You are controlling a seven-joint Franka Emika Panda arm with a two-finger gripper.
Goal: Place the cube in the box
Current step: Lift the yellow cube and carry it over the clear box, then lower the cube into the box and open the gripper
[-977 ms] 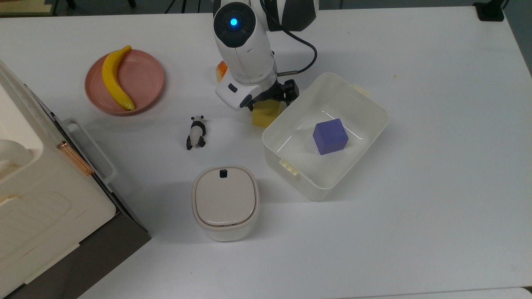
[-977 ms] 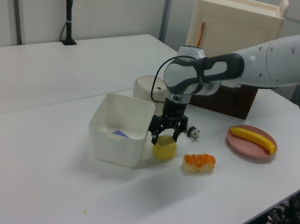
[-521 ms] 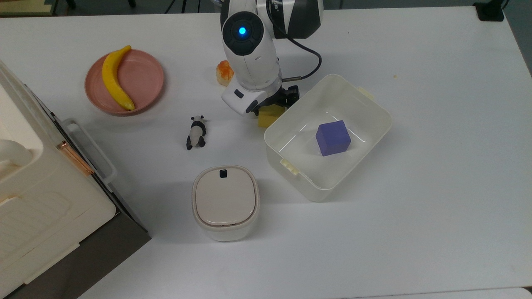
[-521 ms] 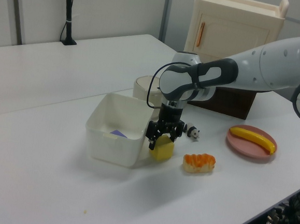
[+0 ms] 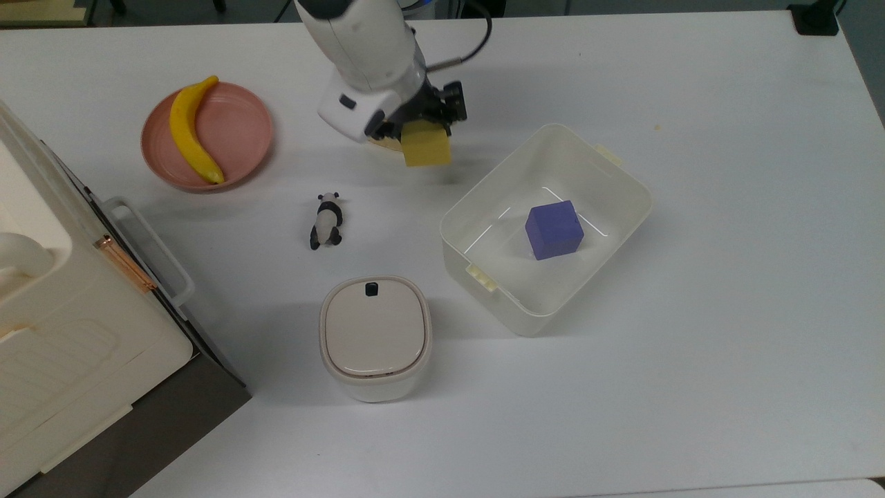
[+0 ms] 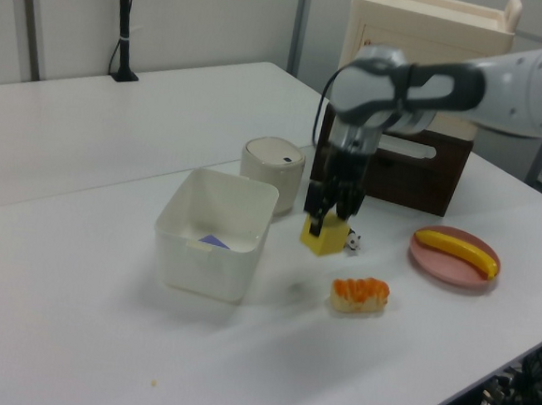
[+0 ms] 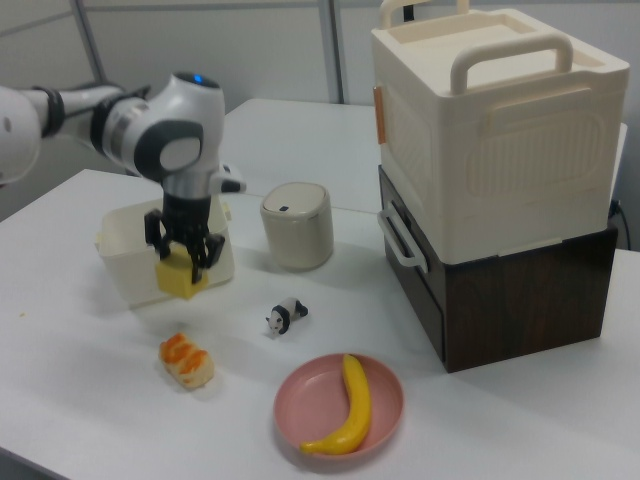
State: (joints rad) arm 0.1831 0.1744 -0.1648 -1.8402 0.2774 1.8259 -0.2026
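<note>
Cube in the air, no writing or labels legible on anything.
I'm gripping the yellow cube (image 5: 426,148) in my gripper (image 5: 419,128), fingers pinched onto its upper part, and it's hanging clear of the white table (image 5: 726,207). The box (image 5: 484,278) is sitting apart to the top view's right, with the purple cube (image 5: 552,229) lying inside it.

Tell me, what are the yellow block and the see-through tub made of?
The yellow cube, held up by the tool, looks like matte foam or painted wood: dull, no shine. The box looks like thin milky plastic: light glints inside and passes through its walls.
</note>
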